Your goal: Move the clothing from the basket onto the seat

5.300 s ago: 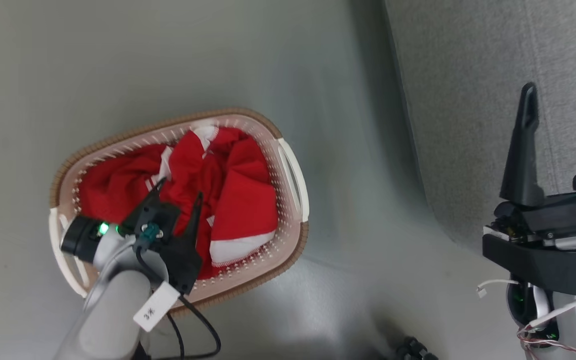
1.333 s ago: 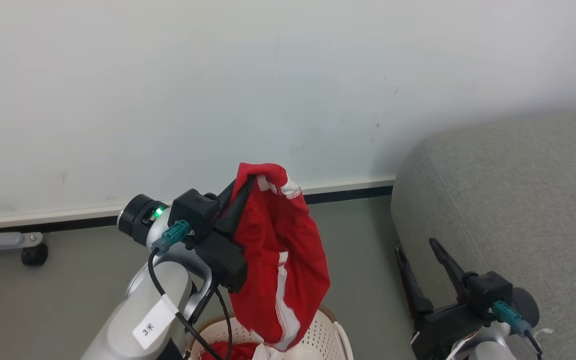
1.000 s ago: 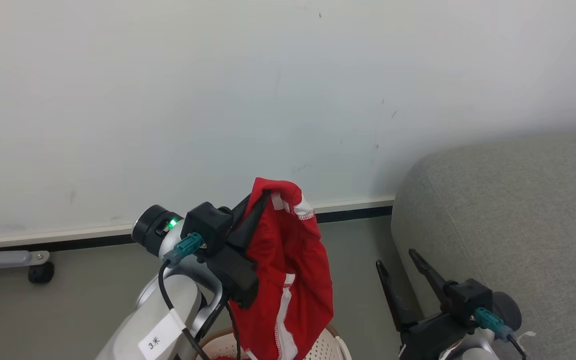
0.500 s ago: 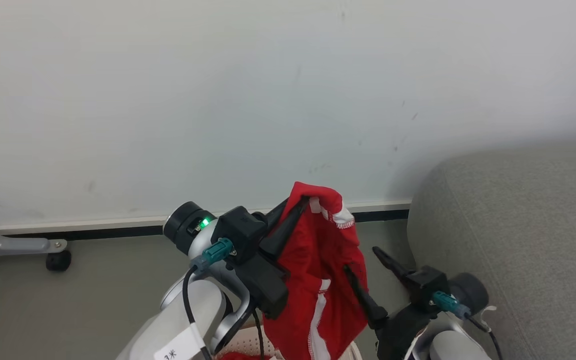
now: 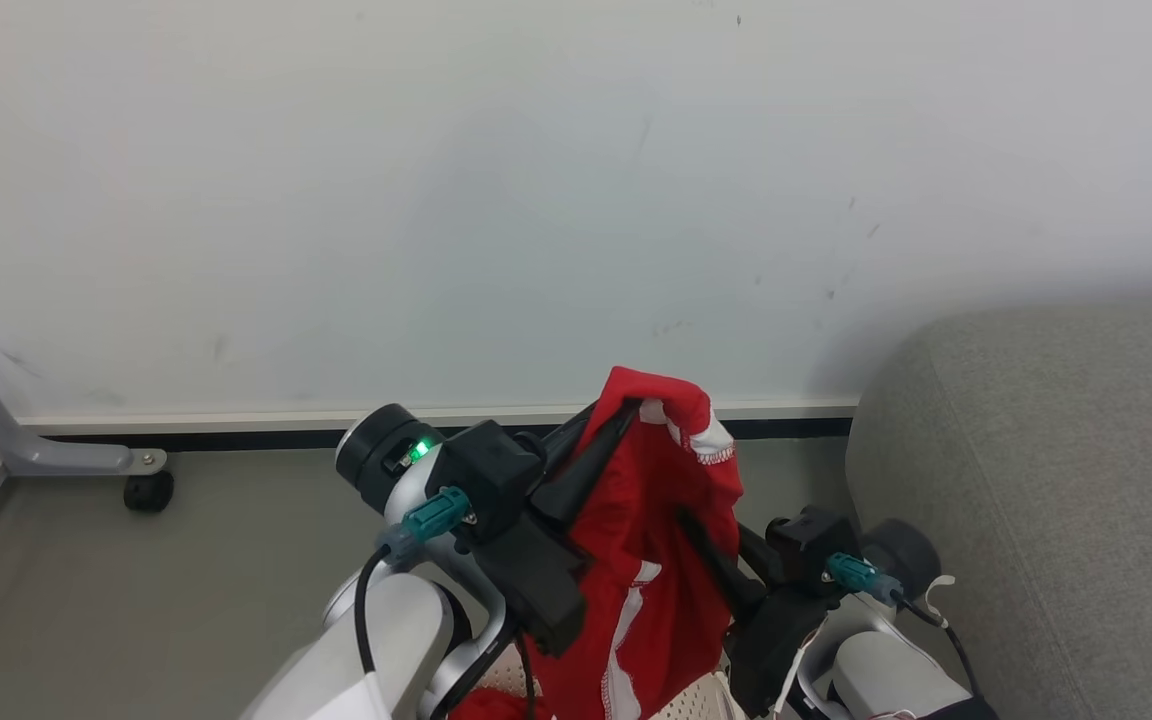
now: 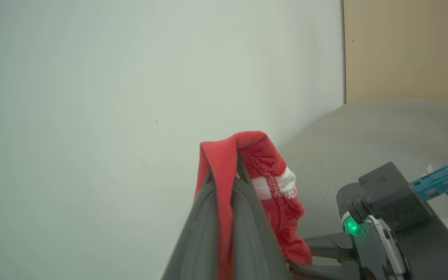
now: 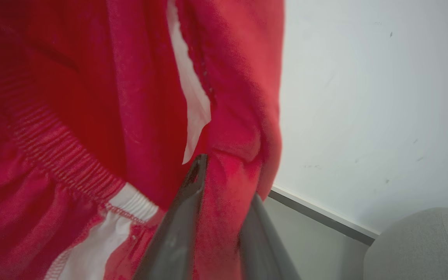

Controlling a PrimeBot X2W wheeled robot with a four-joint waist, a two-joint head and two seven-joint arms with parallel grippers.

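From the head, the left gripper (image 5: 618, 412) holds a red garment (image 5: 661, 520) up by its top edge. It hangs above the basket (image 5: 691, 698), whose cream, hole-punched wall peeks in at the bottom edge. The cloth falls in limp folds, with a white stripe and white stitched trim. The right gripper (image 5: 701, 528) reaches in from the right against the hanging cloth. The grey woven seat (image 5: 1036, 470), rounded at its edge, stands further right, apart from the garment. A pale wall (image 5: 436, 200) lies far behind.

From the left wrist, the two dark fingers are pressed together with a red fold pinched between them. A ribbed band with a white strip flops over their tips.

From the right wrist, a fold of thin, faintly shiny fabric sits between the fingers, which stand partly apart. I cannot tell whether they press it. A gathered elastic waistband shows on the left.

The garment looks lifted out but not yet delivered. The next move likely calls for carrying it right, over the seat, then lowering and letting go, keeping the trailing hem off the basket rim.
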